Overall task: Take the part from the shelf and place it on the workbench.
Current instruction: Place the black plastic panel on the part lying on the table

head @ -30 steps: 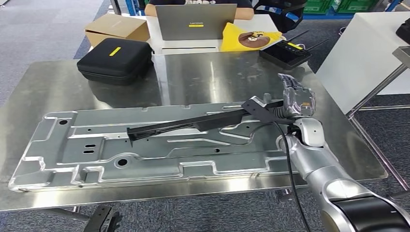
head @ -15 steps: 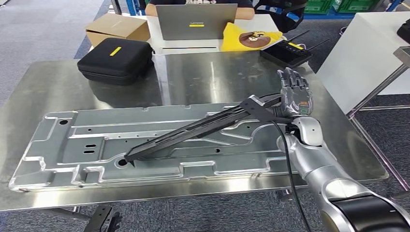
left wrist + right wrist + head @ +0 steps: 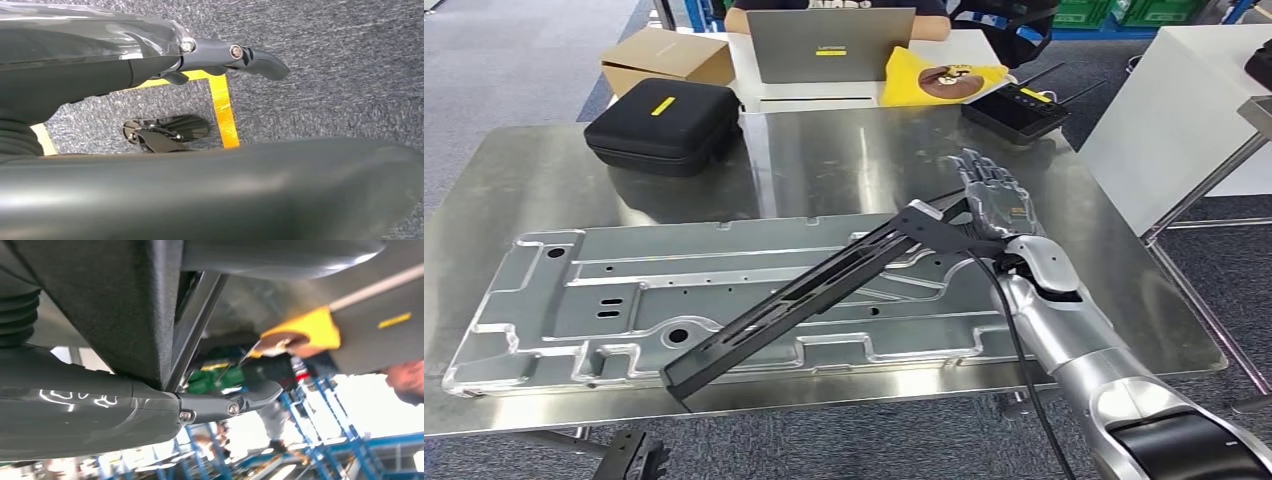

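The steel bench (image 3: 844, 160) spans most of the head view, with grey carpet around it. On its near half lies a long stamped metal panel (image 3: 574, 300), flat, with ribs and holes pressed into it. Across that panel runs the part (image 3: 814, 290), a long black bar set on a slant: its far end sits by the right robot hand (image 3: 994, 205), and its near end reaches past the panel's front edge, close to the front edge of the bench. That hand has its fingers stretched out and spread while the end of the part stays against its palm side; in the right wrist view the black part (image 3: 130, 305) lies directly against the hand, with a dark finger (image 3: 235, 400) curved beneath it, so the part is held. A black cable (image 3: 1014, 340) hangs along the silver right arm. At the far left corner of the bench rests a black zip case (image 3: 664, 125). The left robot hand (image 3: 220, 52) hangs over the carpet with nothing in it; whether its fingers are spread or curled I cannot tell
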Controlling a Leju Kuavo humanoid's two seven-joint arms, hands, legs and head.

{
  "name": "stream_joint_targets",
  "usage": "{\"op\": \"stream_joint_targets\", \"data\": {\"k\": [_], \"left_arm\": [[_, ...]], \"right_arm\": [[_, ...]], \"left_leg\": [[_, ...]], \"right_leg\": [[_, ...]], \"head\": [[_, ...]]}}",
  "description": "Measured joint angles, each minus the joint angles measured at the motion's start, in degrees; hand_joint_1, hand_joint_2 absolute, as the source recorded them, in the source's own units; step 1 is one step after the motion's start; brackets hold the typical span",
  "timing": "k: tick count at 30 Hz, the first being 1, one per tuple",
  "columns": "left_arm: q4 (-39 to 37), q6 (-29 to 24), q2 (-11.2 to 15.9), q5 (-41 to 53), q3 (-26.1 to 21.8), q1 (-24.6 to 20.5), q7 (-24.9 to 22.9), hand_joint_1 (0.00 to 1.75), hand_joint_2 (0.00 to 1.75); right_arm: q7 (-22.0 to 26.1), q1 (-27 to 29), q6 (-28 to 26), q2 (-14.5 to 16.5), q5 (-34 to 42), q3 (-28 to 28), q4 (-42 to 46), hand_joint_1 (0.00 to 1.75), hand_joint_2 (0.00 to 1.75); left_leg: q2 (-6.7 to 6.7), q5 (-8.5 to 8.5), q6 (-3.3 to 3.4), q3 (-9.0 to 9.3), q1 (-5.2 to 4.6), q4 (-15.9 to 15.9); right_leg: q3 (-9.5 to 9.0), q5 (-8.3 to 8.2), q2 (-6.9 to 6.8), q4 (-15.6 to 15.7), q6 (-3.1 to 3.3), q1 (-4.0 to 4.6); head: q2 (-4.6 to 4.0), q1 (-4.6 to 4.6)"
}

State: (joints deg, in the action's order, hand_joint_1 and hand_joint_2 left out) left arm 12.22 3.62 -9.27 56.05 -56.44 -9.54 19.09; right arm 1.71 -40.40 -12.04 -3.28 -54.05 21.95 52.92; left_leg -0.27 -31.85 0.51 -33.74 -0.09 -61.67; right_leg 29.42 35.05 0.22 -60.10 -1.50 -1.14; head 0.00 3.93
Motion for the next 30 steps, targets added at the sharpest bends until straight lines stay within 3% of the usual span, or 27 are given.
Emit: {"op": "stream_joint_targets", "data": {"k": [10, 17, 22, 30], "left_arm": [[0.0, 0.0, 0.0, -0.9, -0.1, 0.7, 0.6, 0.0, 0.0], [0.0, -0.3, 0.0, -1.4, -0.1, 1.1, 0.7, 0.0, 0.0], [0.0, -0.6, 0.0, -1.5, -0.1, 1.3, 0.4, 0.0, 0.0], [0.0, -0.8, 0.0, -1.6, -0.1, 1.2, 0.3, 0.0, 0.0]], "right_arm": [[-1.3, 1.1, 5.1, -4.5, -3.0, 6.7, 0.2, 0.0, 0.0], [-11.2, -0.3, 0.7, -8.9, -16.1, 10.5, -0.9, 0.0, 0.0], [-17.3, -0.3, -3.5, -12.2, -25.1, 9.2, -1.2, 0.0, 0.0], [-17.2, 0.5, -4.6, -15.1, -29.9, 5.0, -0.6, 0.0, 0.0]], "left_leg": [[0.0, 0.0, 0.0, 0.0, -0.01, 0.0], [-0.04, 0.0, 0.0, 0.12, -0.01, 0.0], [-0.05, 0.0, 0.0, 0.17, -0.04, 0.0], [-0.04, 0.0, 0.01, 0.18, -0.06, 0.0]], "right_leg": [[0.0, 0.0, -0.02, 0.0, 0.0, -0.02], [-0.13, 0.0, -0.05, 0.0, 0.0, -0.02], [-0.19, 0.0, -0.05, 0.0, -0.01, -0.05], [-0.18, -0.01, -0.04, 0.0, -0.01, -0.04]], "head": [[0.0, 0.0], [0.0, 0.0], [0.0, 0.0], [0.0, 0.0]]}}
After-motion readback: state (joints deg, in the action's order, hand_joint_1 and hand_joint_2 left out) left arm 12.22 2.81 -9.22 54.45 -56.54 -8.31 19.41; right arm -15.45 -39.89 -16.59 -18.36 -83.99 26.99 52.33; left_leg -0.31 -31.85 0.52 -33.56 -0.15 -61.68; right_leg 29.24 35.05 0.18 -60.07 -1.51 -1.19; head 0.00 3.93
